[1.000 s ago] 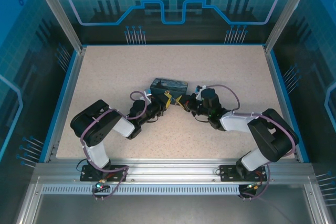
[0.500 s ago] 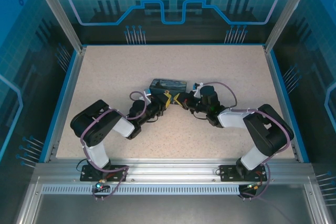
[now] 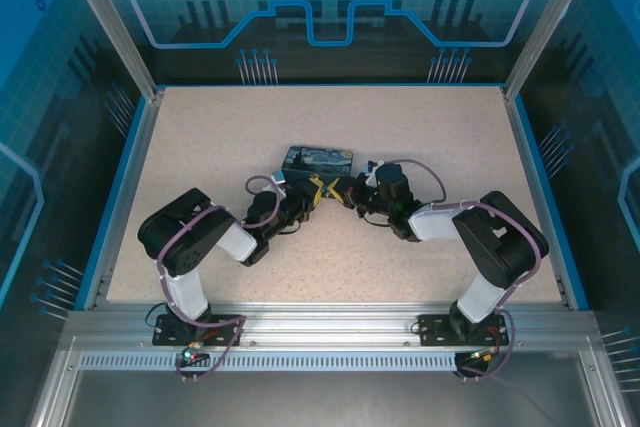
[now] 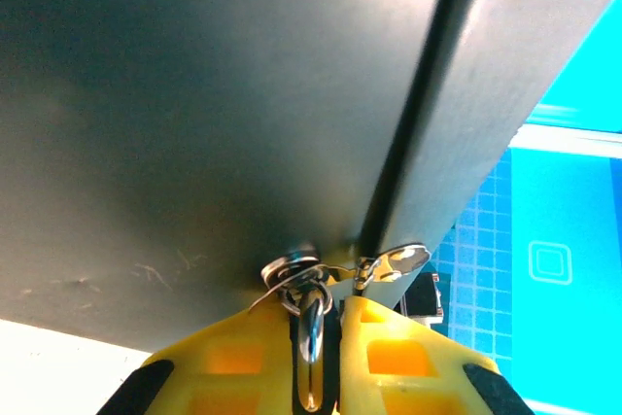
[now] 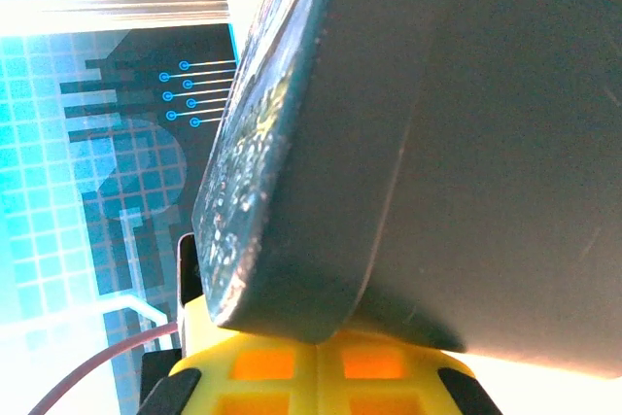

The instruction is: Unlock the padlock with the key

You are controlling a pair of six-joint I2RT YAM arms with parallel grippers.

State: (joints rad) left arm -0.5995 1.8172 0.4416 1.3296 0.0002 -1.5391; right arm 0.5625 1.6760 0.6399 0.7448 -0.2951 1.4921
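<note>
so my left gripper (image 4: pixel 319 326) is pinched tight on the padlock (image 4: pixel 310 337), its metal shackle at the clasp (image 4: pixel 389 261) on the dark blue box (image 3: pixel 318 158), mid table (image 3: pixel 200 147); right gripper (image 5: pixel 316 349) has its fingers pressed together, nosing the box's lower edge

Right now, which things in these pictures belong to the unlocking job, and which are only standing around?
Belong:
padlock pinched in the shut left gripper
dark blue swirl-painted box
metal latch fittings on its seam
shut right gripper by the box

Only around:
speckled table
blue printed walls
</note>
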